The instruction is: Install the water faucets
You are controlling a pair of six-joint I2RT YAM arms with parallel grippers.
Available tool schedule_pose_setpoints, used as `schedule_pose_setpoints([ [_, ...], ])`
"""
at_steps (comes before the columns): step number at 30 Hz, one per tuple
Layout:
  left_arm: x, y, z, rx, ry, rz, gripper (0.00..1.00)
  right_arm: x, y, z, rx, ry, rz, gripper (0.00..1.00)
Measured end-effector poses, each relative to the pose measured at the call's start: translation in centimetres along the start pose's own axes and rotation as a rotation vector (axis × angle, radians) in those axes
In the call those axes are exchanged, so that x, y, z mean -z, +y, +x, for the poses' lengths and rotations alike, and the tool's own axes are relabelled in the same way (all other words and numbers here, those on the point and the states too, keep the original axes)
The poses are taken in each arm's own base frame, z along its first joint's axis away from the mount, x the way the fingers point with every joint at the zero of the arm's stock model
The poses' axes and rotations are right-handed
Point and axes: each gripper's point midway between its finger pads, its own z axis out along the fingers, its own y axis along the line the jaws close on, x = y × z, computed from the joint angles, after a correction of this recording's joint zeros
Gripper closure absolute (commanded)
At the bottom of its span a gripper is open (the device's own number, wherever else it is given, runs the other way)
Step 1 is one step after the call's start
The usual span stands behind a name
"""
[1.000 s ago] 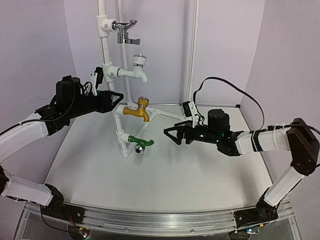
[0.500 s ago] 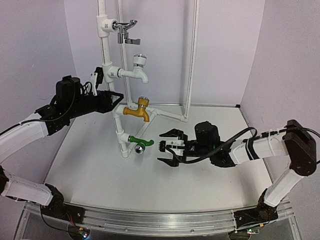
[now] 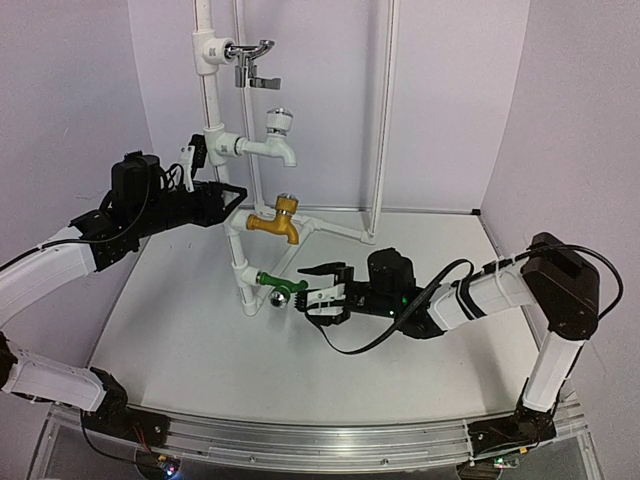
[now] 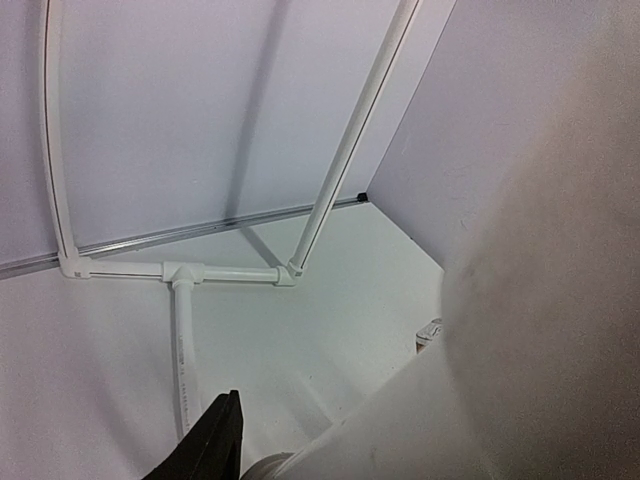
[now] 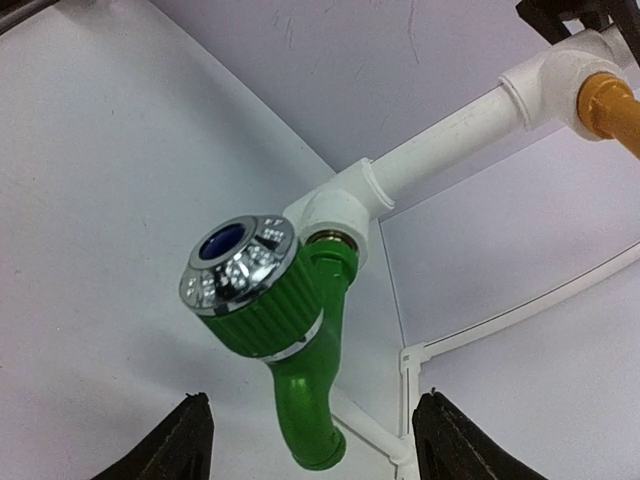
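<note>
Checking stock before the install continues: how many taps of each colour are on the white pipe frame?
Silvery tap: 1
White tap: 1
Brass-yellow tap: 1
Green tap: 1
Total: 4

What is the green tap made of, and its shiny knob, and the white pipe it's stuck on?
The green tap looks like plastic: even colour, soft gloss, ribbed collar. Its knob is mirror-bright silver, so chromed metal or plated plastic; I can't tell which. The white pipe is probably plastic too: dull white with chunky moulded joints.
</note>
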Motion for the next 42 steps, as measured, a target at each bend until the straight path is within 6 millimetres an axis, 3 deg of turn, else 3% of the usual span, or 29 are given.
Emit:
schedule_pose_setpoints([
  [5,0.0,0.0,0.0,0.0,0.001,0.001,1.0,-0.8,-0.8,-0.7,0.015,-0.025,0.028,0.34],
  [16,0.1,0.0,0.0,-0.001,0.002,0.004,1.0,-2.1,0.1,-0.8,0.029,-0.028,0.012,0.4],
  [21,0.2,-0.1,0.1,-0.002,0.002,0.006,1.0,-3.0,0.7,-0.9,0.031,-0.027,0.004,0.48],
  [32,0.2,0.0,0.1,-0.002,0.001,0.006,1.0,-3.6,0.5,-1.1,0.019,-0.031,0.033,0.79],
  [42,0.4,0.3,0.0,-0.001,0.001,-0.004,1.0,-4.1,0.4,-1.3,-0.122,-0.069,0.067,0.88],
])
